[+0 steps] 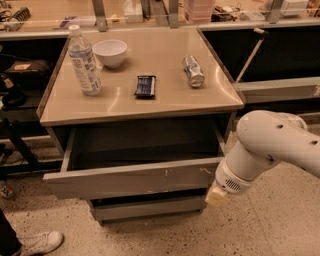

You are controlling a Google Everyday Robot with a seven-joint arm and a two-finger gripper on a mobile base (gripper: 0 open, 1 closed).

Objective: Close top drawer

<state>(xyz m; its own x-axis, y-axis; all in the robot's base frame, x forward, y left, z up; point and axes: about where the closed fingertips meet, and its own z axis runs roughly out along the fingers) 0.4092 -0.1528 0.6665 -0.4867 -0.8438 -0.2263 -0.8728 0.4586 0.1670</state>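
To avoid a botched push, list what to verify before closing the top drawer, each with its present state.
1. Top drawer stands pulled out, its front reachable: ok.
2. Claw sits low by the drawer front's right end: ok.
3. Claw touching the drawer front: cannot tell.
4. Nothing sticks up above the drawer's rim: ok.
5. Bottle, bowl and can lie back from the tabletop's front edge: ok.

I'd call this an office or lab workspace, not a home. There's a speckled hard floor (280,225), a plain beige tabletop (165,102) on a grey drawer cabinet, and a long cluttered counter (50,10) running behind it. Someone's white sneaker (42,242) pokes in bottom left. My gripper (217,196) sits low, just by the right end of the open top drawer (135,180).
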